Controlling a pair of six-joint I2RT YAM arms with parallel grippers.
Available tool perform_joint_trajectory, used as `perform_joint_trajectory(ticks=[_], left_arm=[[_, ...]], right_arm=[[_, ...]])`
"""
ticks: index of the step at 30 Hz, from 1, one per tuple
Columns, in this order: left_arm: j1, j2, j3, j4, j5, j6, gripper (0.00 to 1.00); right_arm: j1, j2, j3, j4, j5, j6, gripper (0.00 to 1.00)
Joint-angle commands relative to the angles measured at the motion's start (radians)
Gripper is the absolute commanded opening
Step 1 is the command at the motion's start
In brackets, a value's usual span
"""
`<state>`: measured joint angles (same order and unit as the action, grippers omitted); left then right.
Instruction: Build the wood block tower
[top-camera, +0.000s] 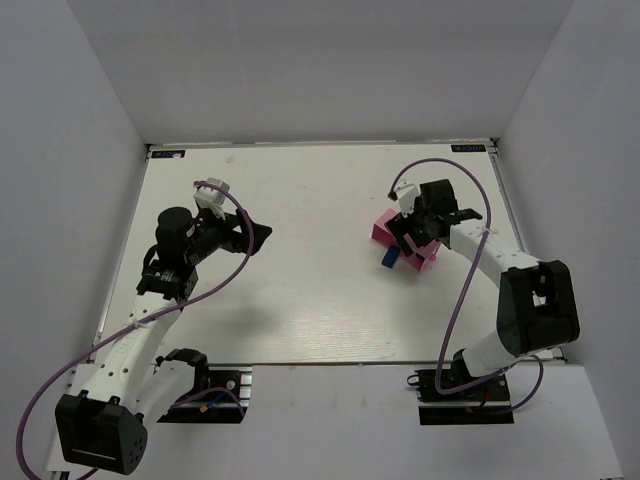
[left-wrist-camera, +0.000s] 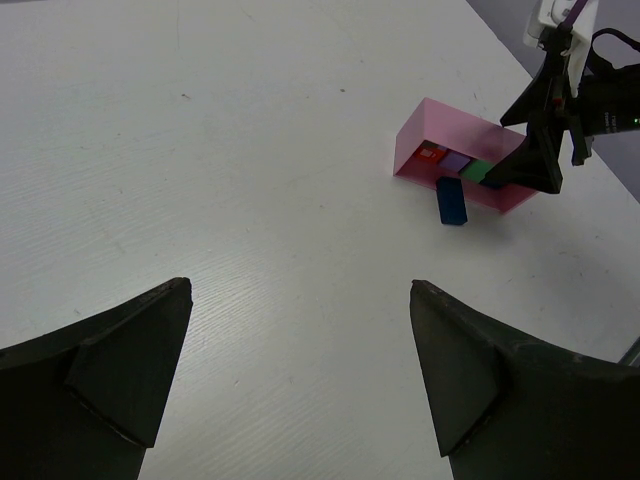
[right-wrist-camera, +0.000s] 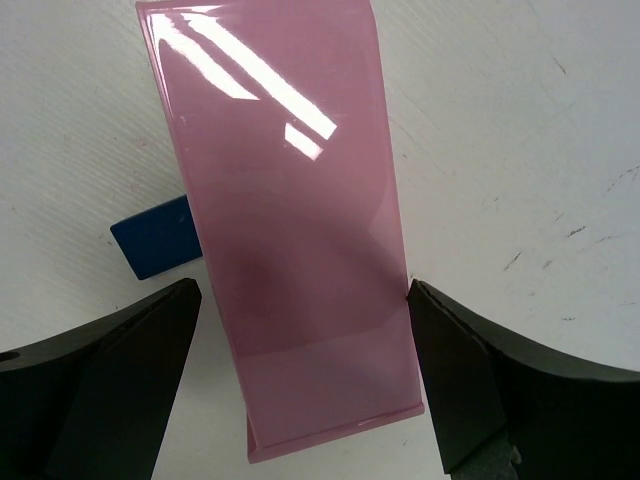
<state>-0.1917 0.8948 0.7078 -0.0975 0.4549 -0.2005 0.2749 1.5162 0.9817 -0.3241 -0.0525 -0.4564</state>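
Observation:
A pink tray (top-camera: 383, 230) lies tipped on its side at the right of the table, its open face toward the left arm. Red (left-wrist-camera: 432, 155), lilac (left-wrist-camera: 455, 162) and green (left-wrist-camera: 478, 170) wood blocks sit inside it. A blue block (left-wrist-camera: 452, 200) lies on the table just outside the opening, also seen from above (top-camera: 389, 258). My right gripper (right-wrist-camera: 302, 285) straddles the tray's back (right-wrist-camera: 290, 220), open; its right finger touches the tray's edge and its left stands a little apart. My left gripper (left-wrist-camera: 300, 284) hangs open over bare table at the left, holding nothing. A tower is out of view.
White walls enclose the table (top-camera: 320, 300) at the back and both sides. In the top view the right gripper (top-camera: 410, 235) covers the tray's middle, and the left gripper (top-camera: 255, 232) points toward it from well to the left.

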Motion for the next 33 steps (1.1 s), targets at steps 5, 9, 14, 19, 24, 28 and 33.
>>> perform_joint_trajectory(ticks=[5,9,14,19,24,28,33], left_arm=[[-0.003,-0.014,0.025,0.007,0.004,-0.005,1.00],[-0.003,-0.014,0.025,0.007,0.013,-0.005,1.00],[-0.003,-0.014,0.025,0.007,0.013,-0.005,1.00],[-0.003,-0.014,0.025,0.007,0.013,-0.005,1.00],[-0.003,-0.014,0.025,0.007,0.013,-0.005,1.00],[-0.003,-0.014,0.025,0.007,0.013,-0.005,1.00],[-0.003,-0.014,0.025,0.007,0.013,-0.005,1.00]], right_arm=[[-0.019,0.024,0.040,-0.013,-0.026,-0.014,0.90],[-0.020,0.039,0.041,-0.015,-0.015,-0.016,0.90],[-0.023,0.050,0.041,-0.015,-0.015,-0.022,0.90],[-0.023,0.059,0.040,-0.015,-0.017,-0.022,0.82],[-0.026,0.053,0.041,-0.018,-0.032,-0.021,0.75],[-0.029,0.050,0.044,-0.026,-0.046,-0.022,0.63],[-0.031,0.044,0.046,-0.036,-0.060,-0.025,0.48]])
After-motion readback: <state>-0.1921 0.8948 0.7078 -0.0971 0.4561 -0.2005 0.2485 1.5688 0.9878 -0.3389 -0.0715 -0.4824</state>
